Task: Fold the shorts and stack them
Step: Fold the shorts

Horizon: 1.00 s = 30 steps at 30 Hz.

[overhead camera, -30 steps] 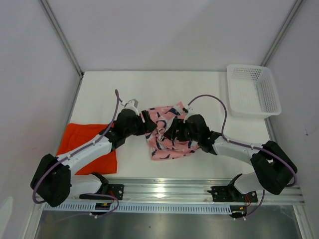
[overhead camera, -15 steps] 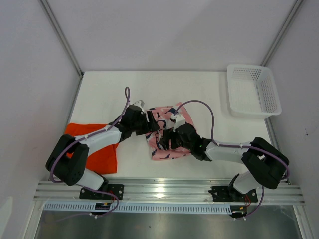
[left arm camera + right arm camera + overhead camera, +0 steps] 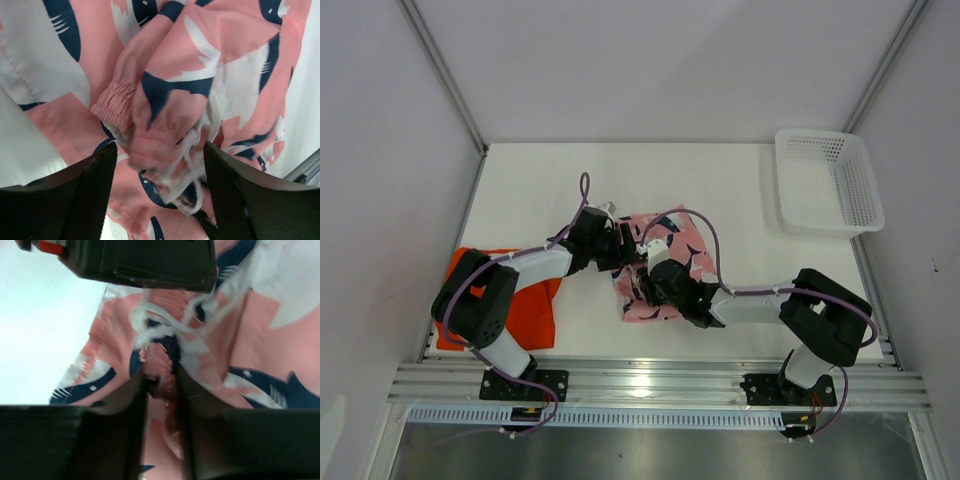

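The right pincer (image 3: pixel 160 377) pinches the bunched waistband (image 3: pixel 116 97) of the pink shark shorts (image 3: pixel 240 75); the left pincer (image 3: pixel 159 150), wide open, sits over that same waistband

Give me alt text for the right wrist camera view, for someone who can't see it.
Two dark fingers pinch a bunched fold of the pink shorts, printed with navy and white sharks, just below a tangled white drawstring. A black housing hangs overhead, and the white table shows on the left.
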### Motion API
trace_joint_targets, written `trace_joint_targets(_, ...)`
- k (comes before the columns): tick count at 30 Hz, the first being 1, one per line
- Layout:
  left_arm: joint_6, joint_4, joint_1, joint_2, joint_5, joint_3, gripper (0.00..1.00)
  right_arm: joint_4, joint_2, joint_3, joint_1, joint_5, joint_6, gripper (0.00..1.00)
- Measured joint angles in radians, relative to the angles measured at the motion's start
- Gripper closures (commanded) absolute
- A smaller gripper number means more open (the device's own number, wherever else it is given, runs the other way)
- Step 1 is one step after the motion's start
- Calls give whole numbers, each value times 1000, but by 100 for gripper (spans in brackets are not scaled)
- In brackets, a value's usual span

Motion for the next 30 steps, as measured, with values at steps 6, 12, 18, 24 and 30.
trace_joint_targets(6,9,13,3,21,15,20,60,-7,18,24,46,74,-34,100)
trace_joint_targets(12,15,14,12,42,33,47,70,-7,18,27,87,150,-92,100)
trace_joint_targets(18,36,-32,23,43,50,130,42,-21,12,42,92,194,-127,100)
trace_joint_targets(24,60,-57,36,43,50,179,25,-55,-15,82,92,225,-155,100)
trace_joint_targets(30,70,-78,126,34,79,166,21,-66,-22,117,91,248,-178,100)
